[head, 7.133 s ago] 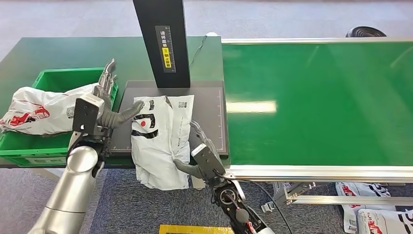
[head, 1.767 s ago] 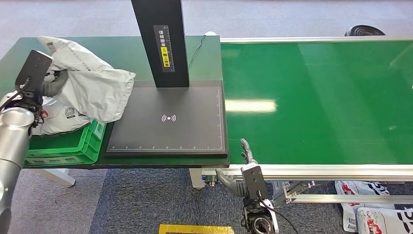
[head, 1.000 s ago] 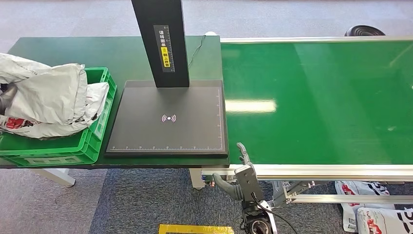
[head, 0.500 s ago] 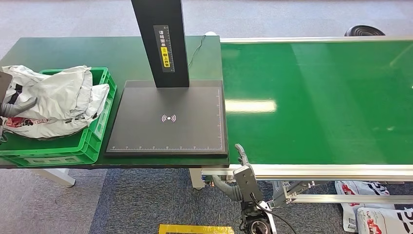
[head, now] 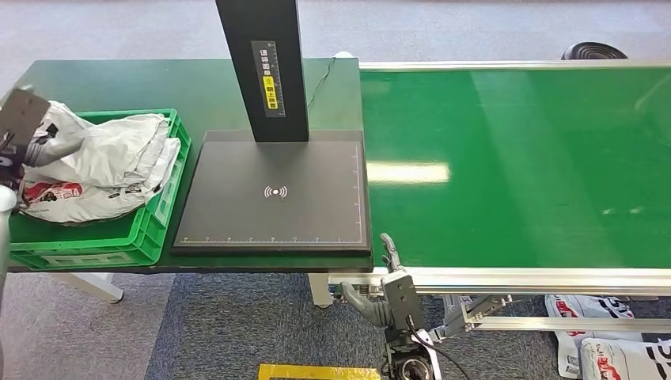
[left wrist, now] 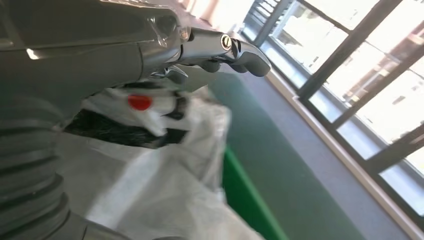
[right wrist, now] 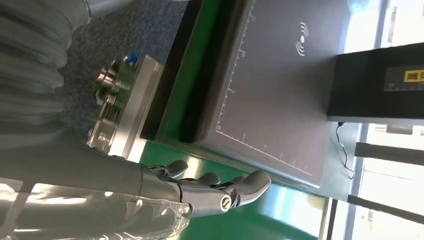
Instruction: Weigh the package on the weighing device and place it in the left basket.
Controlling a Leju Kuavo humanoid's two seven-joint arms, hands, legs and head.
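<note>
Package (head: 111, 154) lying in the left basket (head: 95, 241), on top of another printed bag (head: 67, 198). Left hand (head: 24, 131) at the package's near end, over the basket; from the left wrist view, fingers (left wrist: 235, 47) stretched out above the white plastic, the package released. Right hand (head: 388, 289) held at the conveyor rail, fingers apart, holding nothing.

Best handled by staying fully open, lifting straight up clear of the slack film, avoiding any snag that drags the bag back over the rim.

Scale platform (head: 273, 194) bare beside the basket, black column (head: 265, 67) at its back. Green conveyor (head: 514, 166) to the right; grey carpet below, more bags (head: 609, 332) on the floor
</note>
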